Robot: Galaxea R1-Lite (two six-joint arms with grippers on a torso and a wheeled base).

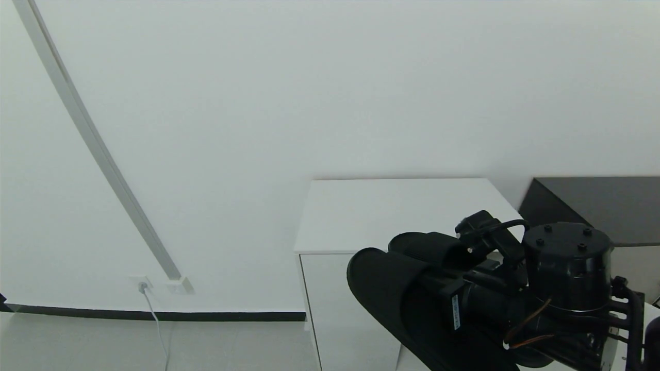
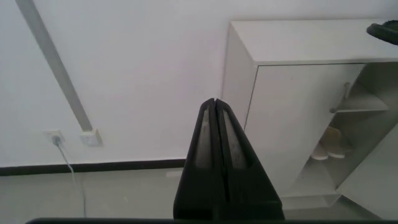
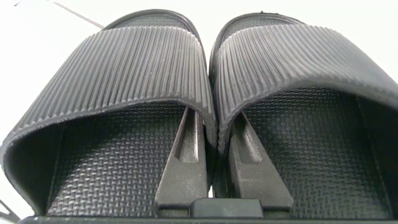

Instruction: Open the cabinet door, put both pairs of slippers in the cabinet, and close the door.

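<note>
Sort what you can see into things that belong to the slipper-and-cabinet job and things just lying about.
Job: black slippers, pinched together in the right tool; white cabinet, open; pale slippers on its shelf; left tool, shut, empty.
Lying about: wall socket with its cable; slanting wall strip; dark furniture beside the cabinet.

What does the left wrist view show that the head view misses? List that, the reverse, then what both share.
Left wrist only: the shut black left gripper, the open inside of the white cabinet, with shelves, and a pale pair of slippers low in it. Head only: a dark grey panel beside the cabinet, and most of the black ribbed rubber slippers; the left wrist catches just a dark tip, likely theirs. Both: the cabinet, the white wall socket with cable, the grey slanted wall strip.
</note>
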